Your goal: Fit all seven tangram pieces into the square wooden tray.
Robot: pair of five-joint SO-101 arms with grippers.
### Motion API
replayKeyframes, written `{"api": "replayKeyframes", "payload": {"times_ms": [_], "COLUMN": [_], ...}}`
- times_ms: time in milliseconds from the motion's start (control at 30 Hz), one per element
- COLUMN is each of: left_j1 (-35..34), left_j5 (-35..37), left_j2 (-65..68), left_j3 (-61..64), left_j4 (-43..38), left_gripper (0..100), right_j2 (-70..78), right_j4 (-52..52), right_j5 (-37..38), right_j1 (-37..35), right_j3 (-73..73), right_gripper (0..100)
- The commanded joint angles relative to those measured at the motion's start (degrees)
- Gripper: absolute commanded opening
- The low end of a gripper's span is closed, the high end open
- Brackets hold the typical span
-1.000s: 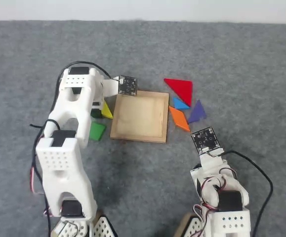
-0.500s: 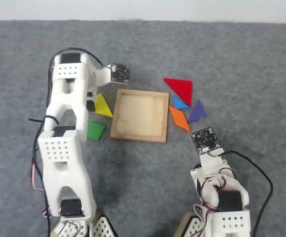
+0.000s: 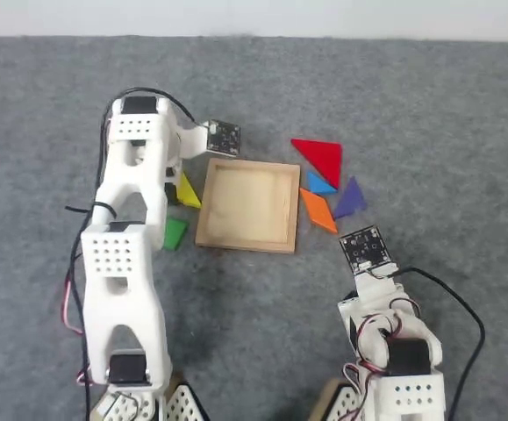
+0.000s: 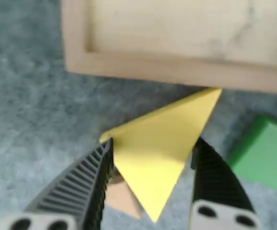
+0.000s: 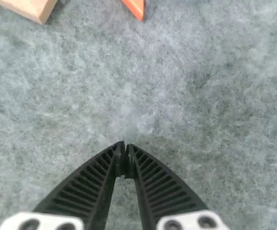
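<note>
Six pieces are on view, all outside the square wooden tray [image 3: 248, 204], which lies flat on the grey carpet [image 3: 429, 96].

Left-arm side of the tray: the yellow triangle [image 4: 162, 148] sits just beside the tray's edge with one corner close to the rim. It is between the open fingers [image 4: 93, 177] of the left gripper [image 4: 153, 141], not clamped. A green piece [image 3: 174, 231] lies on the carpet near the tray's corner on the same side, toward the arm bases and apart from the rim. A small tan shape [image 4: 121, 201] shows under the yellow triangle; what it is cannot be told.

Opposite side of the tray: the red triangle [image 3: 321, 158] lies off the far corner, near the rim. The blue piece [image 3: 320, 184] is just beside the tray's edge, close against the red triangle. The orange parallelogram [image 3: 318, 210] lies along that same edge, next toward the arm bases. The purple triangle [image 3: 351, 200] lies farther out from the tray, beyond the blue and orange pieces.

Right gripper [image 5: 125, 146]: jaws pressed together, low over bare carpet off the tray's near corner on the right-arm side, apart from both tray and orange parallelogram.
</note>
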Motion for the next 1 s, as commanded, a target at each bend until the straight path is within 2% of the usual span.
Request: {"api": "replayKeyframes", "payload": {"times_ms": [0,167,467,967], "left_j1": [0.3,-0.2,-0.2,0.7], "left_j5": [0.7,4.0,6.3,7.0], "left_j2": [3.0,8.7,17.4,24.8], "left_j3": [-6.2,-15.1,-28.8,-30.6], "left_j4": [-1.4,2.4,6.3,5.8], "left_gripper": [26,30,31,32], "right_j2": [-1.1,-1.1,-1.1,-1.1], "right_j4": [0.1,0.1,0.1,0.1], "right_j5": [0.5,0.5,0.5,0.5], "right_j1": [0.8,0.8,0.8,0.8], "right_j3": [0.8,0.8,0.8,0.8], "right_gripper": [0.6,0.6,0.6,0.6]}}
